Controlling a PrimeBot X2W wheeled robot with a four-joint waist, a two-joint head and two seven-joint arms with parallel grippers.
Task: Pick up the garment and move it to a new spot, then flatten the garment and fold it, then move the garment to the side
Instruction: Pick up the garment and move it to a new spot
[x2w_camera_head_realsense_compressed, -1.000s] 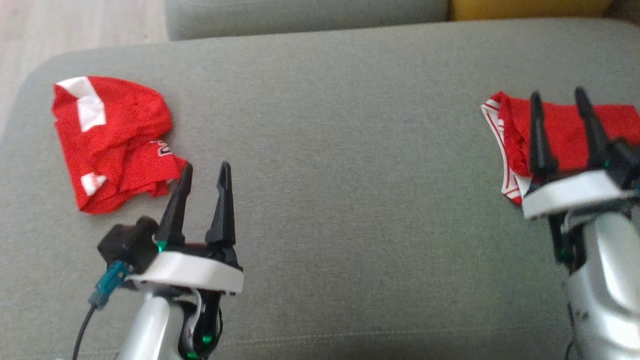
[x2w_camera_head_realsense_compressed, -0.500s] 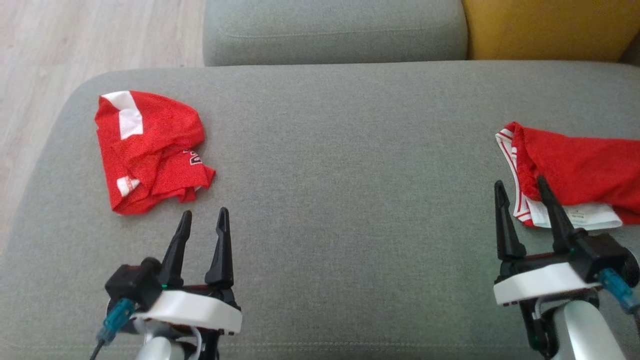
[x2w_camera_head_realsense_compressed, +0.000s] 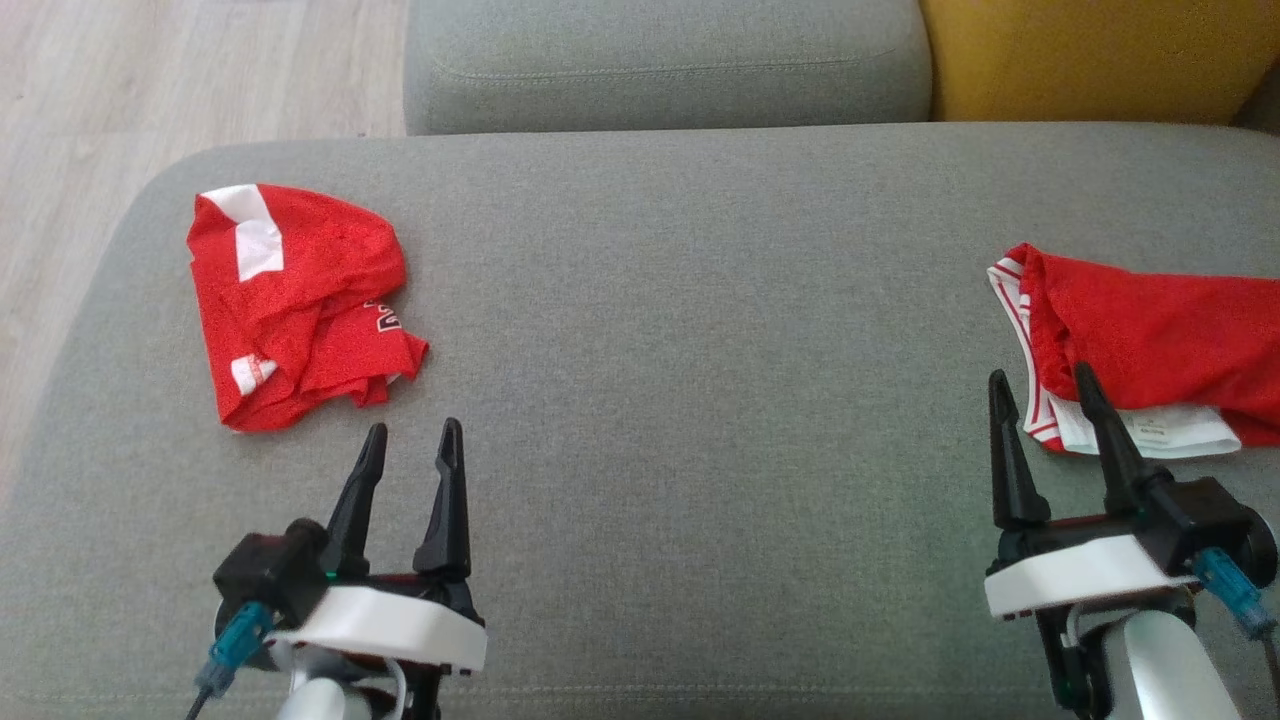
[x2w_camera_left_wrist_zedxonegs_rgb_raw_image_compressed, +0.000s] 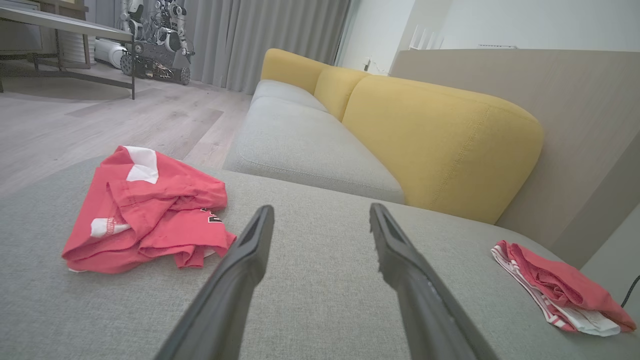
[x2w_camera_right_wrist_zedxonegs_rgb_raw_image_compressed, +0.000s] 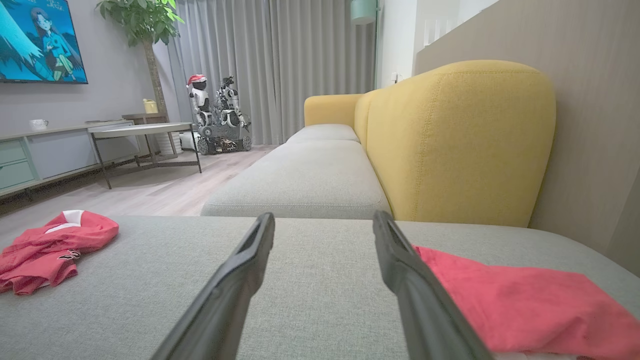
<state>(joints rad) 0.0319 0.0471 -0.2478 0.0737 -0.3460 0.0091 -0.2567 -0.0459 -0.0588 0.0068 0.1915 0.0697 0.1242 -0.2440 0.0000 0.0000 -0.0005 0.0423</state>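
Silver arms (x2w_camera_head_realsense_compressed: 1165, 665), white collars (x2w_camera_head_realsense_compressed: 385, 625) (teal plugs (x2w_camera_head_realsense_compressed: 232, 640)), black fingers (x2w_camera_head_realsense_compressed: 447, 510)

The broad grey seat cushion (x2w_camera_head_realsense_compressed: 700, 350) is coarse woven cloth, quite matt. The crumpled red-and-white jersey (x2w_camera_head_realsense_compressed: 290, 300) is thin sports mesh with a faint sheen. The folded red garment with white striped trim (x2w_camera_head_realsense_compressed: 1150, 320) looks a softer knit. The left gripper (x2w_camera_head_realsense_compressed: 412, 430) and right gripper (x2w_camera_head_realsense_compressed: 1040, 376) have matt black plastic fingers on smooth white plastic collars. The pale plank floor (x2w_camera_head_realsense_compressed: 150, 80) looks like satin-finished wood.

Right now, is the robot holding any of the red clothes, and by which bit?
Nothing is held. The left gripper and right gripper both have fingers apart with nothing between; the crumpled shirt and folded garment lie on the cushion.
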